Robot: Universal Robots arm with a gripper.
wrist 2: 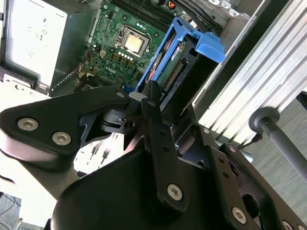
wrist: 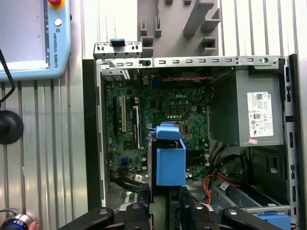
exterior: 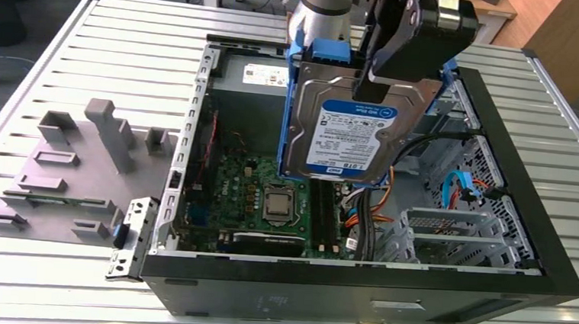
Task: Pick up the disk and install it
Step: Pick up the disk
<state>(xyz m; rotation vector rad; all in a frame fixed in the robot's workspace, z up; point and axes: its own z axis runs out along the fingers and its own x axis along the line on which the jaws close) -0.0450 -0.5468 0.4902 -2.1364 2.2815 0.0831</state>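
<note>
The disk (exterior: 340, 131), a silver drive with a white-and-blue label in a blue carrier bracket, hangs upright above the middle of the open computer case (exterior: 530, 225). My gripper (exterior: 393, 74) is shut on its upper end, black fingers clamped on either side. In the second wrist view the disk (wrist 2: 178, 57) juts out past the fingers (wrist 2: 152, 98) toward the motherboard. In the first wrist view the blue carrier (wrist: 170, 158) shows end-on over the board, with the gripper (wrist: 165, 213) right behind it.
The case holds a green motherboard (exterior: 257, 194), a grey power supply (exterior: 259, 80), orange and blue cables (exterior: 461, 185) and a metal drive cage (exterior: 448, 230) on the exterior view's right. A grey slotted fixture (exterior: 75, 170) lies on the exterior view's left. A teach pendant (wrist: 29, 38) lies nearby.
</note>
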